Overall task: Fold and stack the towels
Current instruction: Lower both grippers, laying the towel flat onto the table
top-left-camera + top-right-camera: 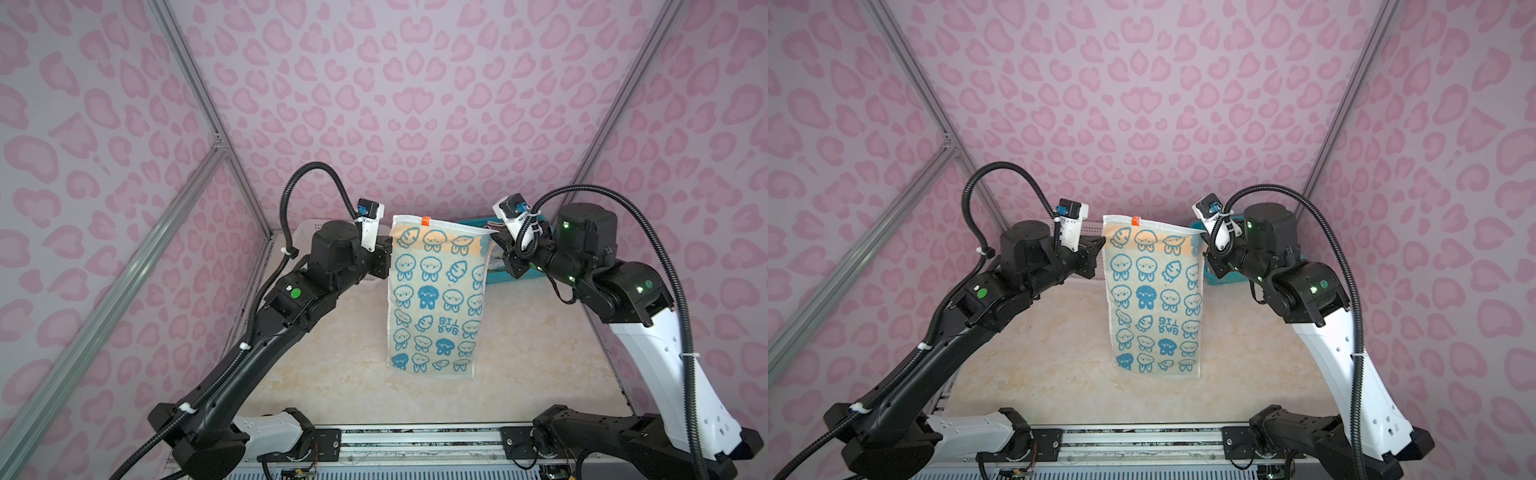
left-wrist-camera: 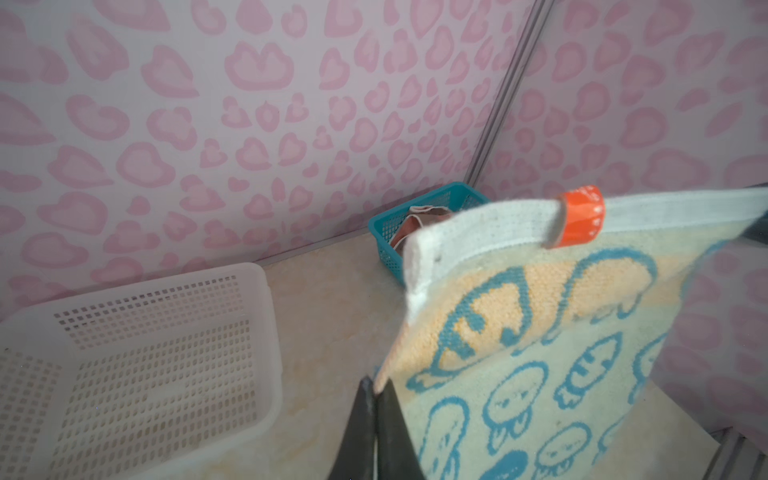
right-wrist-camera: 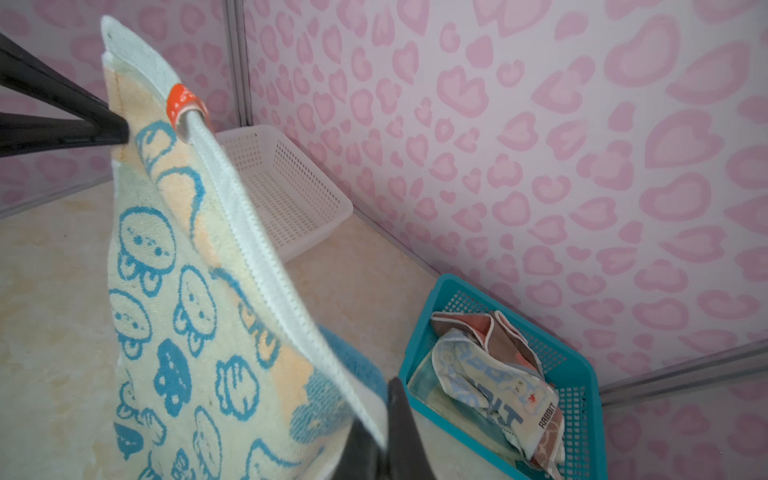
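Pink-hearted walls point(image 1: 415, 104), rabbit towel point(image 1: 434, 299) hanging spread — left pincer point(image 1: 390, 245), right pincer point(image 1: 496, 240) clamped on upper corners

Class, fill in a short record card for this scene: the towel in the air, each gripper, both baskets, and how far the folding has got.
Held towel: rabbit-print towel, hanging spread out over the table
Left gripper: shut on the towel's edge near one top corner
Right gripper: shut on the towel near the other top corner
White basket: no towel seen inside
Teal basket: crumpled towels inside
Folding: held towel not yet folded
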`<state>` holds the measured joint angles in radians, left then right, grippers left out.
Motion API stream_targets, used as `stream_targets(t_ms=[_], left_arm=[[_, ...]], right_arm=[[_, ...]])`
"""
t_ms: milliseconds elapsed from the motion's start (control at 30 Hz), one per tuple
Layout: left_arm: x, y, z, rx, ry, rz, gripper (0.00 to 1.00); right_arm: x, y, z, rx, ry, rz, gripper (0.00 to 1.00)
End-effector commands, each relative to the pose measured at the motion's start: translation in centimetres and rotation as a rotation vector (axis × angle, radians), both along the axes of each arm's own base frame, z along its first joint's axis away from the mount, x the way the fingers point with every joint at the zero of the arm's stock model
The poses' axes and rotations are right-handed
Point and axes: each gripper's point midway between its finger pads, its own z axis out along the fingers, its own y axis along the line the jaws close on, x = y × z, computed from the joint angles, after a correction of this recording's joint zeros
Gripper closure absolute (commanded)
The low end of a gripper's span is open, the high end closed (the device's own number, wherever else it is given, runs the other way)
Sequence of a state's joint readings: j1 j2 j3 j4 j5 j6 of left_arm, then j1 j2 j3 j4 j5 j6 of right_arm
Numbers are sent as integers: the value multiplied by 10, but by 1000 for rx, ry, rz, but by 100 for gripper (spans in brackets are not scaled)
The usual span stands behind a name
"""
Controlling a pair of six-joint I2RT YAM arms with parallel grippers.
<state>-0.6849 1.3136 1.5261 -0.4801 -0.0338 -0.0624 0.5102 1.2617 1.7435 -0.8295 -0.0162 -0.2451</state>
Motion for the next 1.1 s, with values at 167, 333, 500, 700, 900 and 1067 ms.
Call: stream_targets(t_ms=[167,333,500,700,900,1067], left_arm=[[82,-6,-76,202,36,188,97],[115,-18,-113,271,45,222,97],[131,-24,-148,308,53,239,97],[140,-23,-168,321,13,270,97],[135,-20,-179,295,-25,265,97],[123,-15,-188,229,-68,258,97]], right_arm=[[71,8,-73,2,104,-34,100],[99,13,-118,3,154,-36,100],[117,16,-168,-17,203,-50,100],[127,12,-200,-13,212,-80,100],[128,11,-216,-28,220,-85,100],[119,10,-232,-28,225,-75,100]])
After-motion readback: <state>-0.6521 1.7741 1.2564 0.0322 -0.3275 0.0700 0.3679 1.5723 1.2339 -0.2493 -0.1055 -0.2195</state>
